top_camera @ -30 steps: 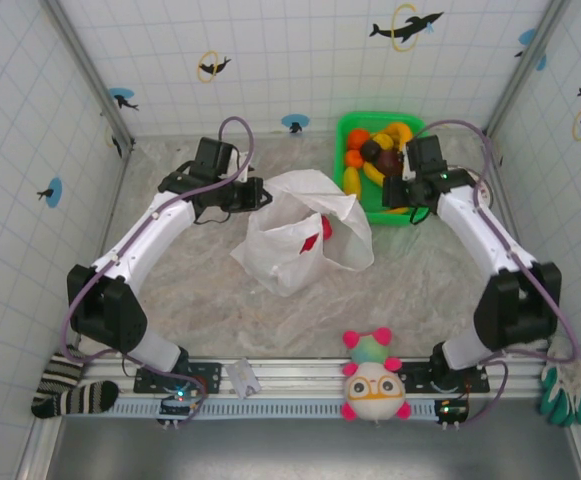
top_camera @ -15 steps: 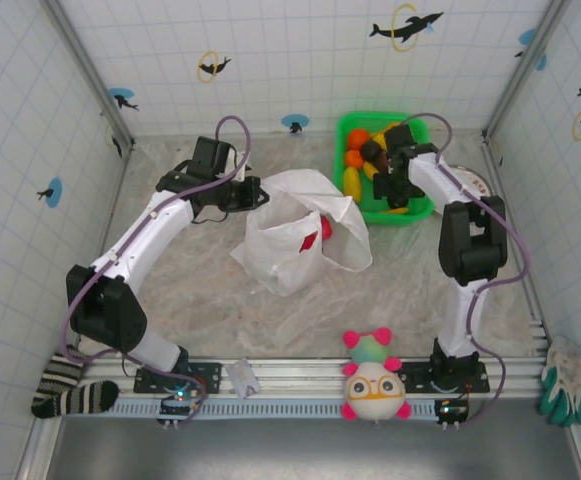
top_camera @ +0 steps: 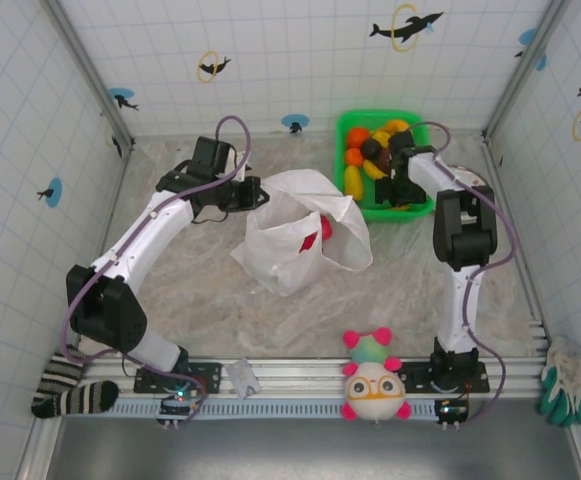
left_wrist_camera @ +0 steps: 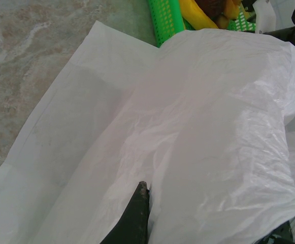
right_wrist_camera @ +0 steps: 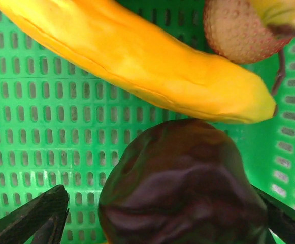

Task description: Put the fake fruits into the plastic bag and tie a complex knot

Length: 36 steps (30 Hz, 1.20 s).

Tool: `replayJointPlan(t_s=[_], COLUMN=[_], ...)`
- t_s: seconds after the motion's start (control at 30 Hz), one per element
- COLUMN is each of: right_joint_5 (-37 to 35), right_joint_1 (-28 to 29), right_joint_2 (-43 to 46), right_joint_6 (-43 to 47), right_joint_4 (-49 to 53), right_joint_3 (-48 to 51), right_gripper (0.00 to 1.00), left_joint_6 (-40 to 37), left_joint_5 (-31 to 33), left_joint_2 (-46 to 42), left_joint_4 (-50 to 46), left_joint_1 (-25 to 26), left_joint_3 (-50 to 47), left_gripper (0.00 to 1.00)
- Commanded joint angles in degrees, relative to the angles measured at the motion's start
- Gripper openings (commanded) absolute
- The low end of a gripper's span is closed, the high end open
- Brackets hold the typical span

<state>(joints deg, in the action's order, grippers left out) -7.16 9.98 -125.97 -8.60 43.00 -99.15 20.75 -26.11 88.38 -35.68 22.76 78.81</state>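
Right gripper (right_wrist_camera: 160, 208), jaws apart, lowered into the green basket (right_wrist_camera: 35, 132) with one finger on either side of a dark purple fruit (right_wrist_camera: 183, 183). Neither finger is seen pressing it, so the fruit is straddled, not yet clamped. Just beyond the fingertips a yellow banana (right_wrist_camera: 137, 66) lies against the purple fruit's far side, with a rough reddish fruit (right_wrist_camera: 238, 25) further off. Left gripper (top_camera: 255, 195), jaws together on a fold of the plastic bag (top_camera: 290, 245), holds the rim raised, apparently so that the mouth gapes toward the basket for loading. One red fruit (top_camera: 326, 228) shows inside the mouth, to this gripper's right. No knot is tied yet.
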Motion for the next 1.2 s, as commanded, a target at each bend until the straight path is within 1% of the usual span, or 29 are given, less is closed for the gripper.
replayJointPlan(t_s=[0.0, 0.07, 0.2, 0.37, 0.43, 0.63, 0.87, 1.17], right_joint_5=[1.7, 1.7, 1.3, 0.9, 1.1, 2.9, 5.6, 6.7], right_joint_1=[-0.5, -0.6, -0.6, -0.6, -0.6, -0.6, -0.5, -0.4], right_joint_2=[-2.1, -3.9, -2.8, 4.9, 8.2, 15.8, 22.1, 23.6], right_joint_6=[-0.1, -0.1, 0.4, 0.8, 1.3, 2.1, 1.5, 2.6], right_joint_4=[-1.5, -1.6, -2.6, -9.0, -11.6, -16.6, -22.3, -24.3], right_joint_3=[-3.3, -3.8, -3.2, 2.9, 5.7, 12.5, 19.8, 21.5], right_gripper=[0.86, 0.8, 0.63, 0.59, 0.56, 0.55, 0.56, 0.55], left_joint_6=[-1.6, -1.5, -1.5, -1.5, -1.5, -1.4, -1.6, -1.5], left_joint_5=[-0.7, -0.6, -0.5, -0.5, -0.6, -0.7, -1.5, -1.8], left_joint_2=[-1.0, -1.0, -1.1, -1.4, -1.5, -1.7, -1.5, -0.6], left_joint_4=[-0.9, -1.0, -1.2, -1.0, -0.8, -0.5, 0.1, 0.3], left_joint_1=[-0.4, -0.3, -0.4, -0.3, -0.3, -0.3, -0.3, -0.3], left_joint_3=[0.9, 0.8, 0.7, 0.6, 0.4, -0.2, 0.3, 0.8], left_gripper=[0.08, 0.08, 0.08, 0.08, 0.08, 0.08, 0.08, 0.08])
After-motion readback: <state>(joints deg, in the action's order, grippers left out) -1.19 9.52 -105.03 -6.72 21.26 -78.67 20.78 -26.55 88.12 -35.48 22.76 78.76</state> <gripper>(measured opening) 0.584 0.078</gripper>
